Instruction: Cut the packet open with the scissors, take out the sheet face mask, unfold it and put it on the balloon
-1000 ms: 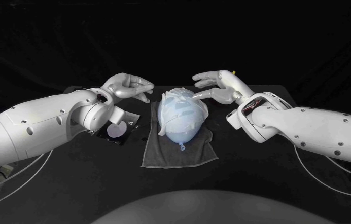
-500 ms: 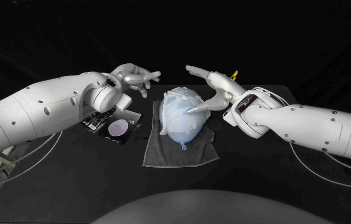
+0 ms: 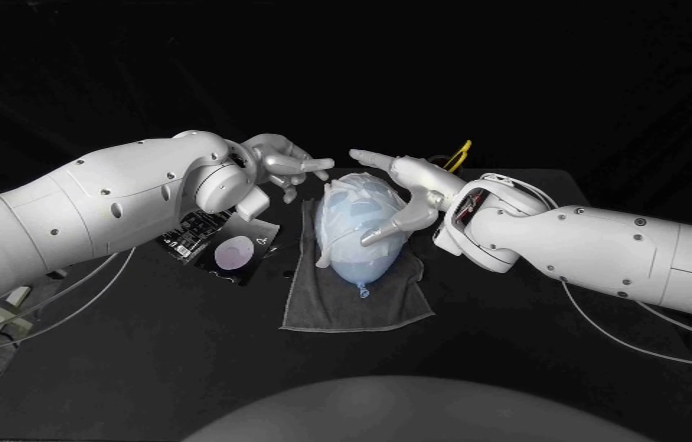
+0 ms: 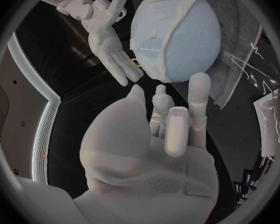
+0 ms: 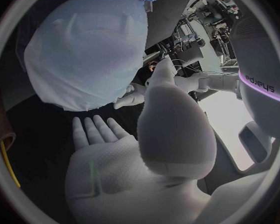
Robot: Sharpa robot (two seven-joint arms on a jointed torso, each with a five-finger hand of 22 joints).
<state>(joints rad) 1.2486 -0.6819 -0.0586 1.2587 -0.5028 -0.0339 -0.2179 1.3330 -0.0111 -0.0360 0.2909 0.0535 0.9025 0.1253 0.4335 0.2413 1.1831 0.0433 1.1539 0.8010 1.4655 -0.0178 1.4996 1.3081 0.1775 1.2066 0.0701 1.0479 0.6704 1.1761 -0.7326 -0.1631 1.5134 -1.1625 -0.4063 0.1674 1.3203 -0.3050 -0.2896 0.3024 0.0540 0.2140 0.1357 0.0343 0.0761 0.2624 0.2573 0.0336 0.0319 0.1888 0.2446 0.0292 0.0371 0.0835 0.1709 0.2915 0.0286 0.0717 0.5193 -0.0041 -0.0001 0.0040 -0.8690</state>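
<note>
While the sheet face mask [image 3: 346, 202] lies draped over the balloon [image 3: 361, 254], both robot hands are brought in beside it, empty.
Compared with a second ago, the left robot hand [image 3: 293, 167] is shifted in towards the balloon's far end and is held near it with fingers apart and nothing gripped. The right robot hand [image 3: 397, 197] is lowered and laid open along the balloon's right flank, also holding nothing; whether its fingertips touch the mask cannot be told. The balloon is kept where it was, on the grey towel [image 3: 353, 307] in the middle of the tabletop [image 3: 548, 362], and the packet [image 3: 231, 254] is left towards the tabletop's left edge. Cutting, removal and unfolding are judged done. Only smoothing the mask down is judged to remain, and light, even pressure is called for so that the balloon is not rolled off the towel.
</note>
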